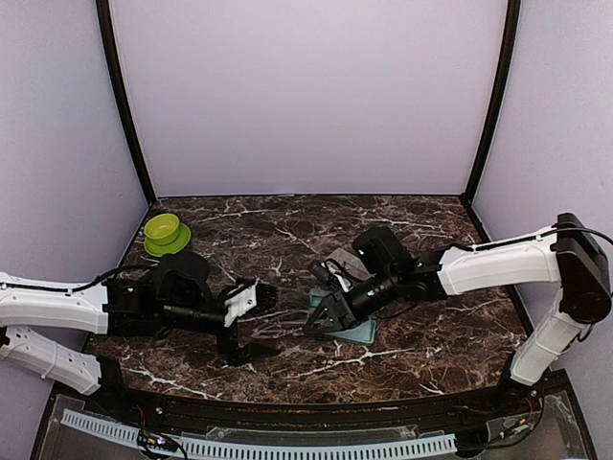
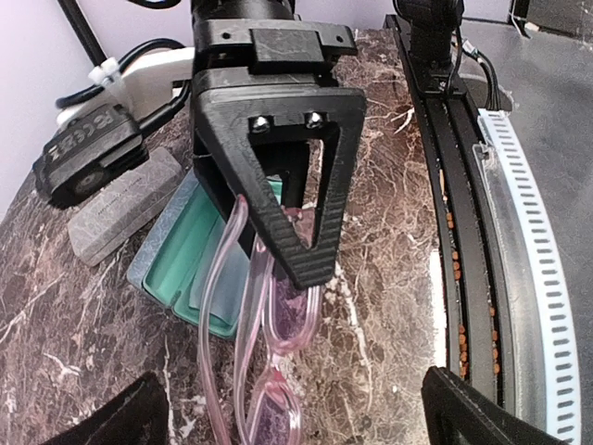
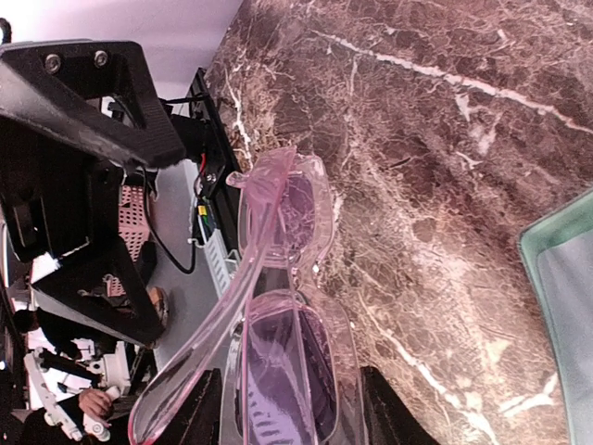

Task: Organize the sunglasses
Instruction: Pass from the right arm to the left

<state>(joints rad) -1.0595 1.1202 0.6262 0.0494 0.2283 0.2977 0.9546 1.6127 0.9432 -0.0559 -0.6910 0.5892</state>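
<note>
The sunglasses (image 3: 278, 362) have a clear pink frame and purple-tinted lenses. My right gripper (image 3: 287, 413) is shut on them at one lens, and the other lens sticks out past its fingertips. In the left wrist view the sunglasses (image 2: 278, 324) hang from the right gripper's black finger (image 2: 296, 213), well above the marble table, beside an open teal-lined case (image 2: 181, 250). My left gripper (image 2: 296, 422) stands wide open facing them, one finger on each side, touching nothing. From above, the left gripper (image 1: 257, 324) and right gripper (image 1: 321, 316) face each other at mid-table.
A closed grey case (image 2: 120, 209) lies beside the open one. In the top view the open case (image 1: 362, 331) sits under the right gripper, with another pale item (image 1: 340, 262) behind it. A green bowl (image 1: 165, 233) stands at the back left. The table's front rail (image 2: 519, 278) is close.
</note>
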